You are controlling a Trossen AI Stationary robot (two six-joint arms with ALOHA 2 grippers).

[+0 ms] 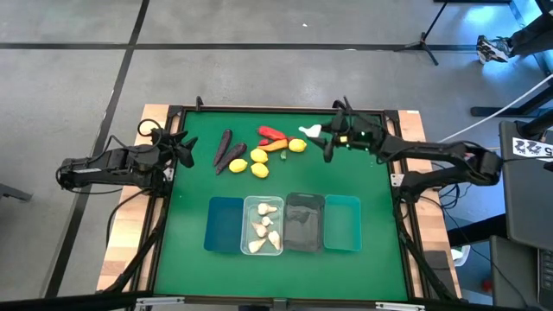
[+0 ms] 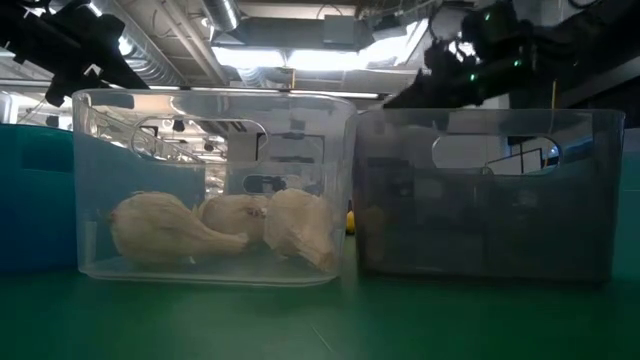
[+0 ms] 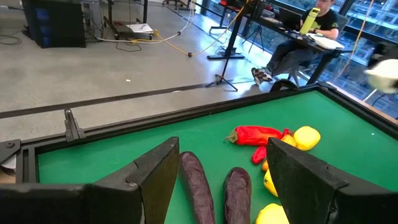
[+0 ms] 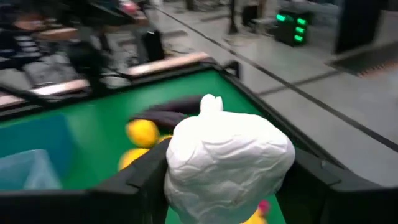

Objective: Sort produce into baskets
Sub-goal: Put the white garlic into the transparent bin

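**Garlic bulb gripped at the table's far edge**

Garlic bulb (image 4: 227, 158) sits clamped between the right gripper (image 1: 321, 131) fingers, by the far rim near the lemons (image 1: 258, 161) and red pepper (image 1: 271, 133). Other bulbs lie in the clear basket (image 1: 263, 225). Left gripper (image 1: 184, 149) waits with fingers spread, facing the purple pieces (image 1: 228, 154).

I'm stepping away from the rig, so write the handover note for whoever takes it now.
Right gripper: shut on a garlic bulb, held up near the table's far edge.
Left gripper: open, waiting at the left side, pointed at the purple pieces.
Done: several garlic bulbs lie in the clear bin.
Left: the held bulb, then the lemons, red pepper and purple pieces. Blue bin, dark grey bin and teal bin look empty.
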